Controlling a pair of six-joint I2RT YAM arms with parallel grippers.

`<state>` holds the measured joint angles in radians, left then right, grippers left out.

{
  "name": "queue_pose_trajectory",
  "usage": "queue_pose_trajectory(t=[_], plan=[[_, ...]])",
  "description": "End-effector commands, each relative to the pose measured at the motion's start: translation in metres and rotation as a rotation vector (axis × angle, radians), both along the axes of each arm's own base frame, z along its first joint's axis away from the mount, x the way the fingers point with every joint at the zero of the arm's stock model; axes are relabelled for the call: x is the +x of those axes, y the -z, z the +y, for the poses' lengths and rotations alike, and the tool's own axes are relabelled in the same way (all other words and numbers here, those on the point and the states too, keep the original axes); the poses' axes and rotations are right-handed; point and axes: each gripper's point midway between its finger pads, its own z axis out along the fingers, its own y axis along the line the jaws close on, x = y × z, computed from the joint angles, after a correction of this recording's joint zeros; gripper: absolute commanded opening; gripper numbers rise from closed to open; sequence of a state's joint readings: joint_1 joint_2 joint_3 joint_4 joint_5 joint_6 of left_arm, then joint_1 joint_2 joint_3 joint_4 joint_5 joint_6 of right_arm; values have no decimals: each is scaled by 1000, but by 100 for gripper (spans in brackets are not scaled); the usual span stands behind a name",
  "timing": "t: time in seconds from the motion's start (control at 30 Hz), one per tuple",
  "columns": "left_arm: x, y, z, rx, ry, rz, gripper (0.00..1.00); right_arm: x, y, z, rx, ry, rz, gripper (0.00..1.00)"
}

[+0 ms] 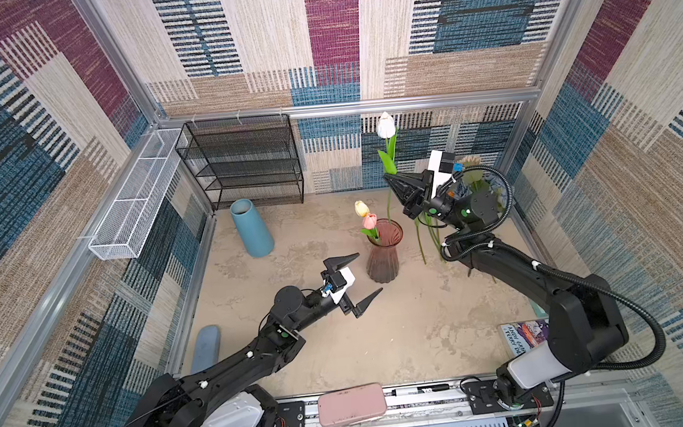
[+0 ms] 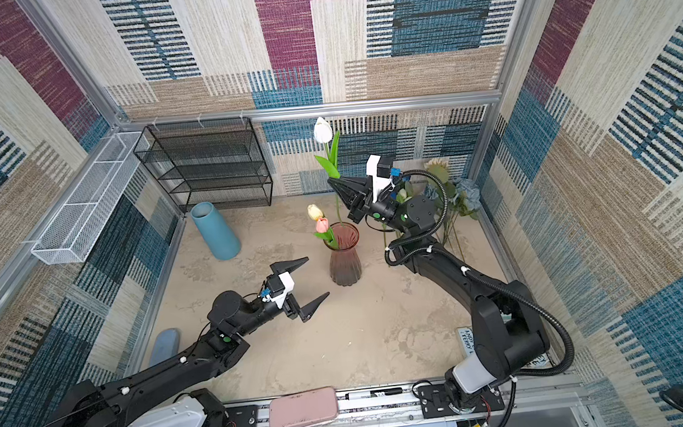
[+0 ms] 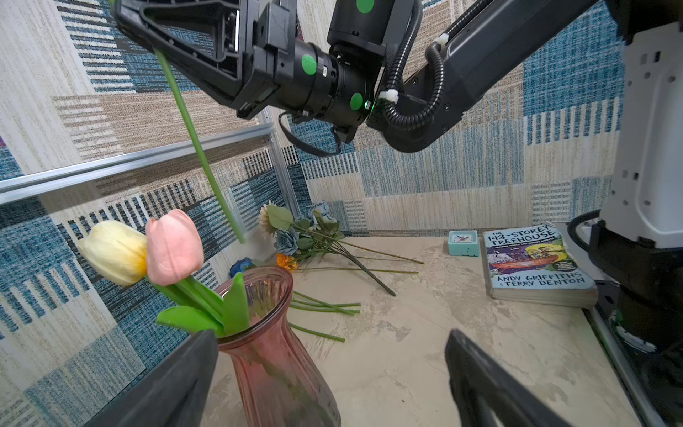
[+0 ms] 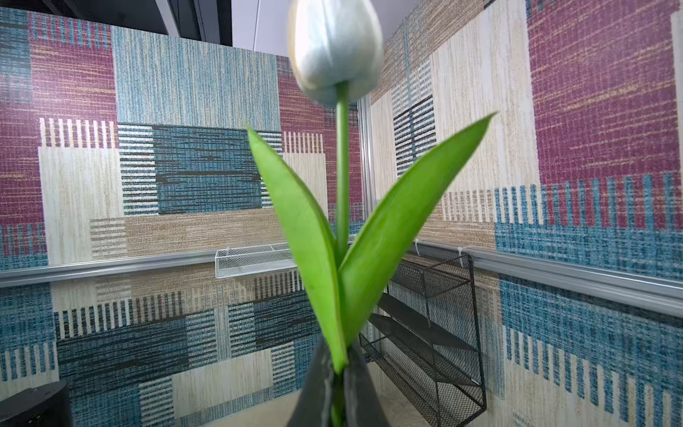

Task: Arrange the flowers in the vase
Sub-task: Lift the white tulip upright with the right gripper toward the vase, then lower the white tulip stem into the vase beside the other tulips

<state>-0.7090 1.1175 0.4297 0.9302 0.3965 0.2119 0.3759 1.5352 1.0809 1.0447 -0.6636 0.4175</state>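
2 blooms, cream tulip [image 1: 361,208] and pink tulip [image 1: 369,220], stand in the pink vase [image 1: 384,253] in both top views; my right gripper [image 1: 391,179] pinches the white tulip [image 1: 385,125] by its stem, left gripper [image 1: 370,272] spread wide beside the vase | left wrist: I see the stem end above the vase mouth, other flowers [image 3: 295,236] lying on the table [image 3: 406,332] behind | right wrist: white tulip upright.

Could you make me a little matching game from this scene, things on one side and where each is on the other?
1 white tulip
2 pink tulip
3 blue vase
4 book

a in the pink glass vase
b beside the small clock
c gripped by the right gripper
d next to the black rack

Pairs: 1-c, 2-a, 3-d, 4-b
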Motion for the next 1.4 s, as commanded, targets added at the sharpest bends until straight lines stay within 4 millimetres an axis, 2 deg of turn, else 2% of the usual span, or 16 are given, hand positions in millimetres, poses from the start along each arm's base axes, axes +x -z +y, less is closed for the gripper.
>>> queue_pose_trajectory(t=[0.0,0.3,0.63,0.83,1.13,1.27,1.37], plan=[[0,-7,3,-24,-10,-8,99,3,2,-4,43,22,-21,6],[0,-1,8,-10,-34,-7,99,18,69,9,-62,2,102,8],[0,4,9,5,-46,-10,99,25,125,5,-181,93,187,13],[0,9,11,6,-52,4,99,25,134,-6,-223,177,199,22],[3,12,8,5,-52,6,99,29,152,-11,-320,230,246,44],[3,13,8,4,-49,11,99,26,151,-17,-333,262,244,56],[3,14,8,7,-52,10,99,18,139,-20,-328,268,213,64]])
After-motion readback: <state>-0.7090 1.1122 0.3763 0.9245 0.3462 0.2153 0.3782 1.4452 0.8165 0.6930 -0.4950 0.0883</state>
